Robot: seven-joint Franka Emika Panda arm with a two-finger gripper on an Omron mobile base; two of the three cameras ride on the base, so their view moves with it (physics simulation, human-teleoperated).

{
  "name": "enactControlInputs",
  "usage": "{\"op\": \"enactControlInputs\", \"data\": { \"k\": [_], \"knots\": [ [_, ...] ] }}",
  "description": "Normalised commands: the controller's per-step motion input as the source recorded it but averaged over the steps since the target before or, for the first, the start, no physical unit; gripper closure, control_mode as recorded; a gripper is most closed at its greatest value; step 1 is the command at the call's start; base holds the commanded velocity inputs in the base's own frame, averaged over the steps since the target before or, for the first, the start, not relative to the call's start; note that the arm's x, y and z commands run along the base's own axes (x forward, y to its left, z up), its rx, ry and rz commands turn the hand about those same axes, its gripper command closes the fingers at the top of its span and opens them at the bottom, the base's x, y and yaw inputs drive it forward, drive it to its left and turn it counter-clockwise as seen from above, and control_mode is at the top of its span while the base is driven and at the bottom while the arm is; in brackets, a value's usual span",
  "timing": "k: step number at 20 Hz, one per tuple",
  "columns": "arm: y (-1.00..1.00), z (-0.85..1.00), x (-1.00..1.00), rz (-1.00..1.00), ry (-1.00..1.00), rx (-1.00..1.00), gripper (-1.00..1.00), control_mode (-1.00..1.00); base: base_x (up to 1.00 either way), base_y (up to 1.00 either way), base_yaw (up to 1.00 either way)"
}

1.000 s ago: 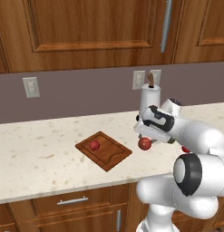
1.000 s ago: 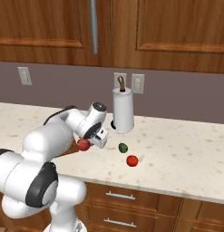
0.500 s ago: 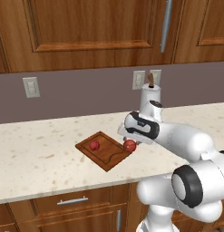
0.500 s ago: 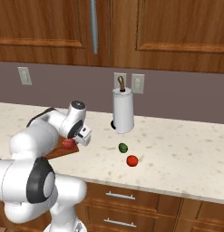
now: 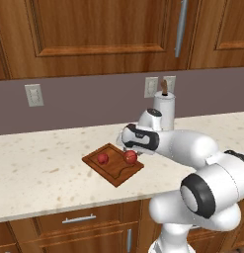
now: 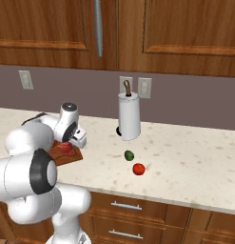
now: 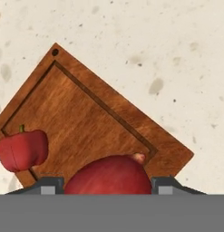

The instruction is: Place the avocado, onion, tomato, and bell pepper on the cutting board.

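While the arm reaches out over the worktop (image 5: 39,173), the hand (image 5: 129,150) hangs just above the cutting board (image 5: 112,165) with its fingers closed around the onion (image 5: 130,157), a pinkish-red ball. In the hand view the onion (image 7: 109,176) sits between the two dark fingertips (image 7: 46,185), which stand wide apart on either side of it, over the near part of the cutting board (image 7: 95,113). Whether the onion touches the wood cannot be told.

The bell pepper (image 5: 102,158), a duller crimson lump, lies on the board to the left of the onion; in the hand view the bell pepper (image 7: 22,149) shows a small green stem and rests by the board's left edge. The board is a reddish-brown square with a groove along its rim, turned corner-on to the front edge of the worktop.

In the right base view the avocado (image 6: 129,155) and the tomato (image 6: 138,168) lie on the bare worktop (image 6: 195,157), well to the right of the cutting board (image 6: 66,156) and close to each other, the tomato nearer the front edge. A paper towel roll (image 6: 129,116) stands upright on its holder behind them, near the wall, below two wall sockets (image 6: 135,87). Wooden cabinets (image 5: 94,29) hang above.
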Motion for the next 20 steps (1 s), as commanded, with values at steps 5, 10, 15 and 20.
{"op": "enactControlInputs", "data": {
  "k": [5,10,15,20],
  "knots": [
    [0.09,0.00,0.32,0.00,0.00,0.00,1.00,-1.00,0.00,0.00,0.00],
    [0.22,-0.06,0.18,0.00,0.00,0.00,1.00,-1.00,0.00,0.00,0.00],
    [0.15,-0.19,0.02,0.00,0.00,0.00,1.00,-1.00,0.00,0.00,0.00],
    [0.12,-0.25,0.05,0.00,0.00,0.00,1.00,-1.00,0.00,0.00,0.00]
  ]
}}
